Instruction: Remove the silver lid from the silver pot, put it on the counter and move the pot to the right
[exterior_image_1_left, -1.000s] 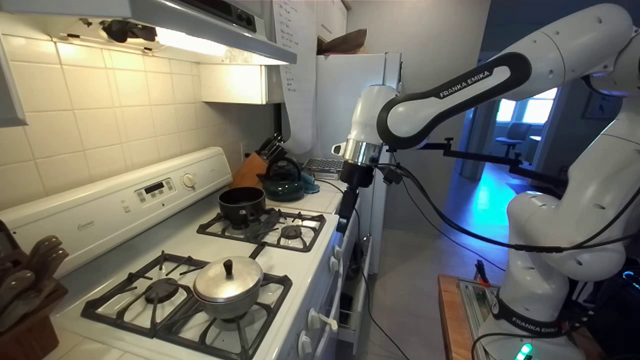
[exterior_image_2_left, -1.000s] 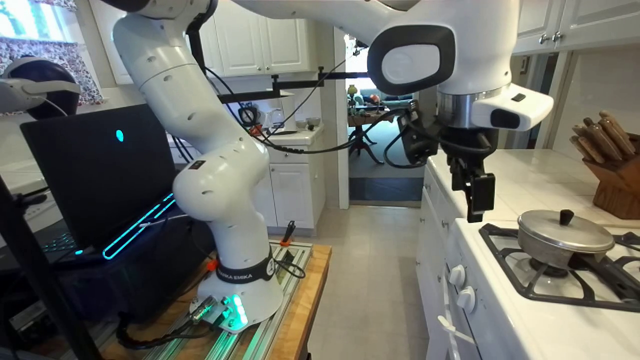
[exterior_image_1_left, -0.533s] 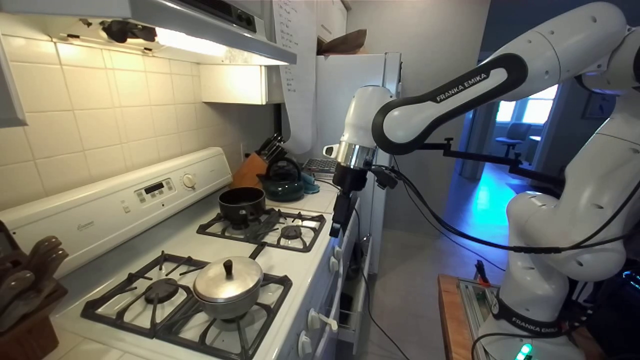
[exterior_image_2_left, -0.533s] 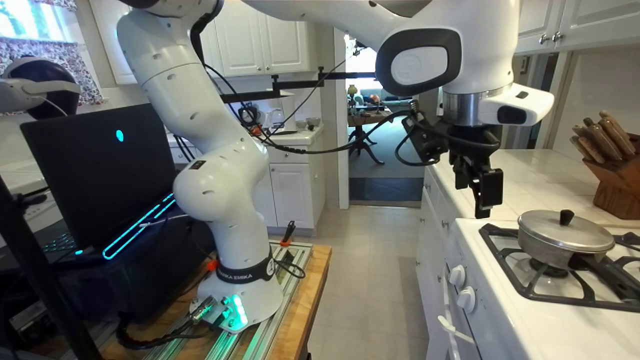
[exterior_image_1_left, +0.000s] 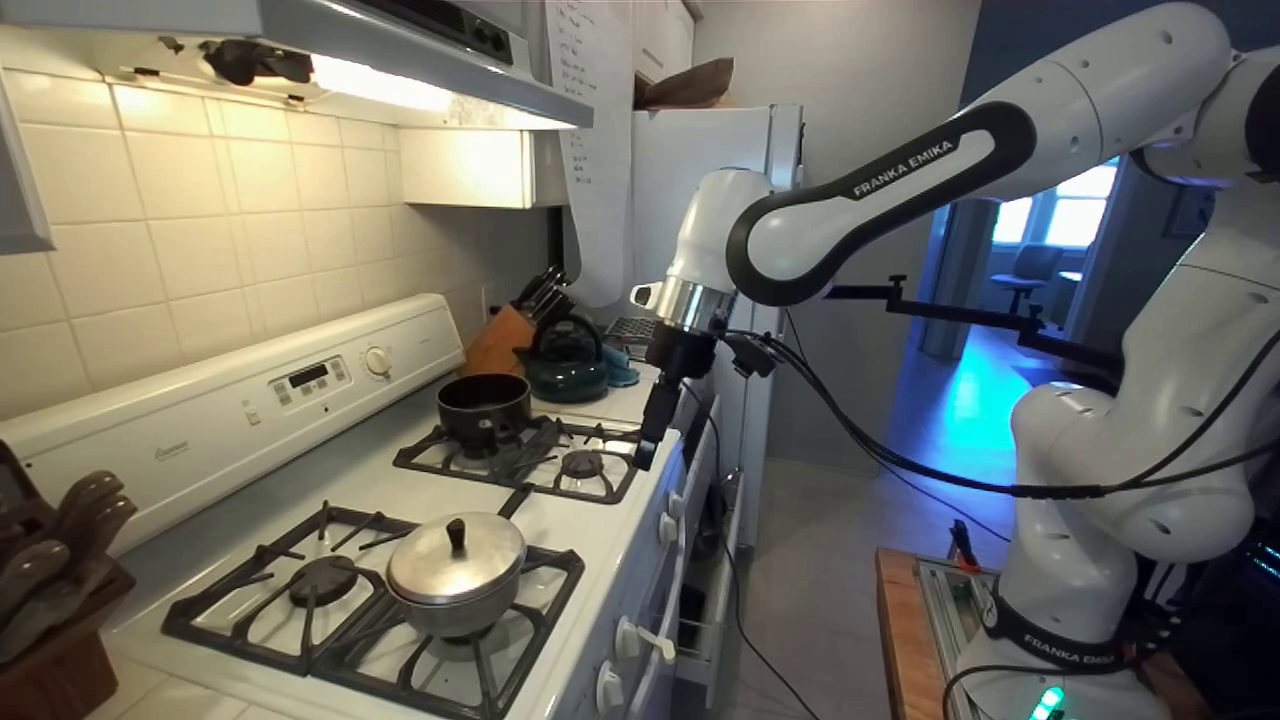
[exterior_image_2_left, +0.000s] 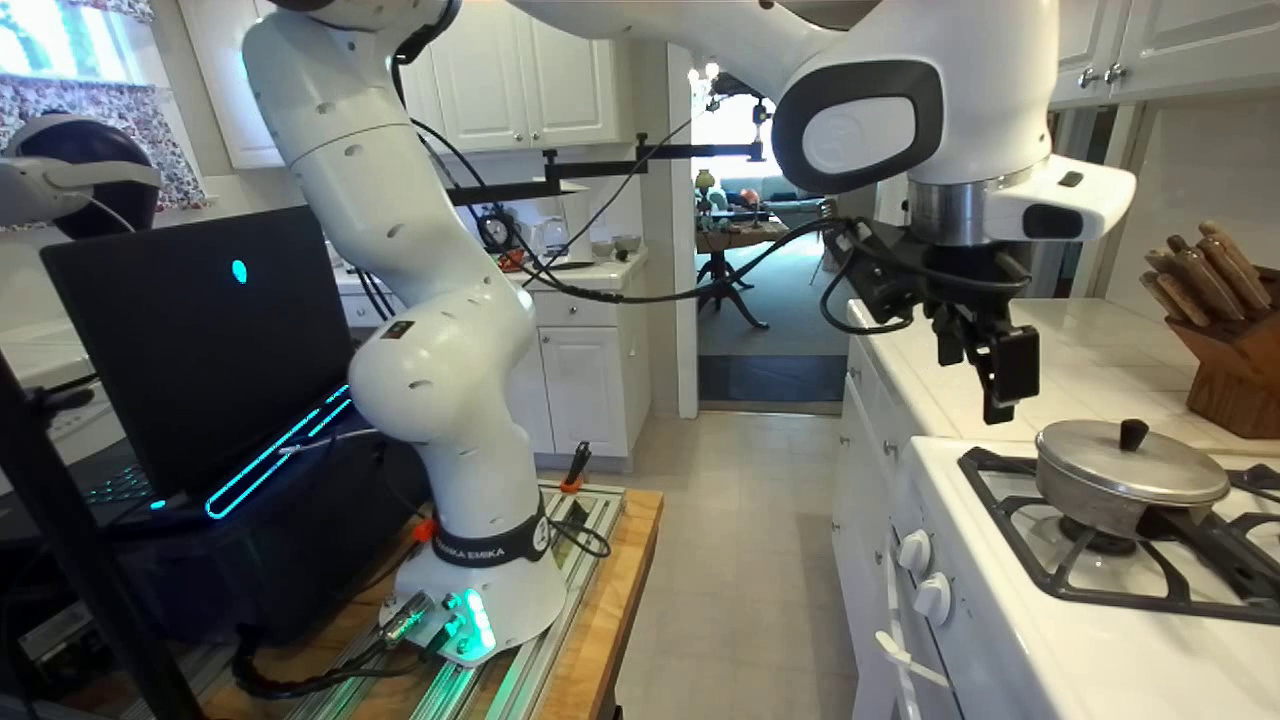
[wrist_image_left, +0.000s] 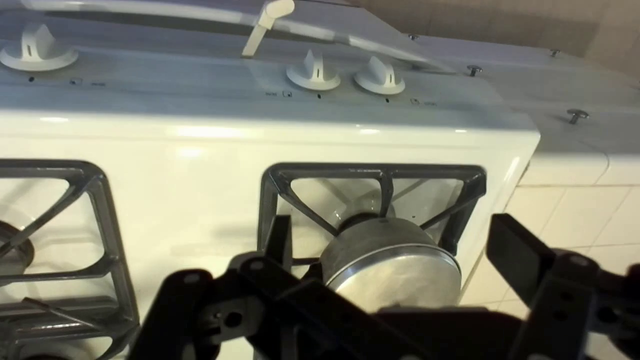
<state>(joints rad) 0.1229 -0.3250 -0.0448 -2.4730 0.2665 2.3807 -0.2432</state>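
The silver lid (exterior_image_1_left: 440, 565) lies on the silver pot (exterior_image_1_left: 465, 612), its dark knob upright. The pot sits on a front burner grate with its dark handle (exterior_image_2_left: 1215, 555) out to one side. Lid (exterior_image_2_left: 1110, 462) and pot (exterior_image_2_left: 1080, 500) show in both exterior views. In the wrist view the lid (wrist_image_left: 400, 280) and pot (wrist_image_left: 375, 235) appear between the spread fingers, farther down; the knob is hidden by the gripper body. My gripper (wrist_image_left: 390, 222) is open and empty. In both exterior views the gripper (exterior_image_1_left: 645, 457) (exterior_image_2_left: 975, 385) hangs tilted above the stove's front edge, apart from the pot.
A black pan (exterior_image_1_left: 485, 405) stands on a back burner. A kettle (exterior_image_1_left: 565, 370) and a dark-handled knife block (exterior_image_1_left: 500, 340) stand beyond it. Another knife block (exterior_image_2_left: 1235, 340) stands on the tiled counter (exterior_image_2_left: 1060, 350). The range hood (exterior_image_1_left: 400, 60) overhangs the stove. Knobs (exterior_image_2_left: 915, 550) line its front.
The arm has moved inward over the stove's front edge, and the gripper has stayed at the same height and tilted more. The pot and lid have not moved.
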